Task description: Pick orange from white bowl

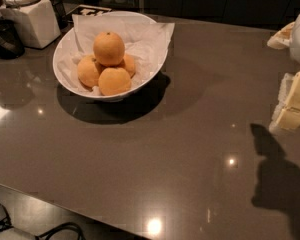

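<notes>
The white bowl [60, 73] stands at the back left of the dark glossy table [190, 134], lined with crinkled white paper [140, 36]. The orange [109, 48] lies on top of three slightly smaller oranges [114, 81] in the bowl, its small dark stem dot facing up. My gripper [291, 103] shows only partly at the right edge, pale and yellowish, above the table and far to the right of the bowl. It touches nothing I can see. Its shadow [280, 184] falls on the table below it.
A white square canister [32, 16] stands behind the bowl at the back left, with a dark rounded object [5, 38] beside it. The table's front edge runs across the lower left, with black cables [45, 230] on the floor beyond it.
</notes>
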{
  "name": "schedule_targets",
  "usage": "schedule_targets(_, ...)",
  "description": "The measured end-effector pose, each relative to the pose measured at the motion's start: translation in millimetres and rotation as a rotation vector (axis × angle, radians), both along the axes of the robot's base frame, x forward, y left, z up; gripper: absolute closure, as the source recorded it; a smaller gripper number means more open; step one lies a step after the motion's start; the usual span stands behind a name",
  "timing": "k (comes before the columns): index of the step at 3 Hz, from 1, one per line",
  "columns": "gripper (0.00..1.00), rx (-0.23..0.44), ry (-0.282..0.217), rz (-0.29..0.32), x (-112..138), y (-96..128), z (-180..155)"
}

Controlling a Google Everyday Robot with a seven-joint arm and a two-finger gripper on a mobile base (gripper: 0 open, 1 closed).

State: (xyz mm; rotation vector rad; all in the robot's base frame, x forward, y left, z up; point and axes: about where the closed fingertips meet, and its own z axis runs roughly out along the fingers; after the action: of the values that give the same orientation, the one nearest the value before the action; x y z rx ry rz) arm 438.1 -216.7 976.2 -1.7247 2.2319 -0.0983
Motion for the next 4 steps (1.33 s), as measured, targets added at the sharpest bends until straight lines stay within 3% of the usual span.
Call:
schedule_targets(2,0.00,-0.006,0.012,-0.016,6.4,5.2,2.3)
schedule_targets(3,0.00,-0.029,0.050,-0.017,27.1,25.1,6.3)
schedule_targets(4,0.00,-0.033,0.093,0.035,61.2,54.1,2.2)
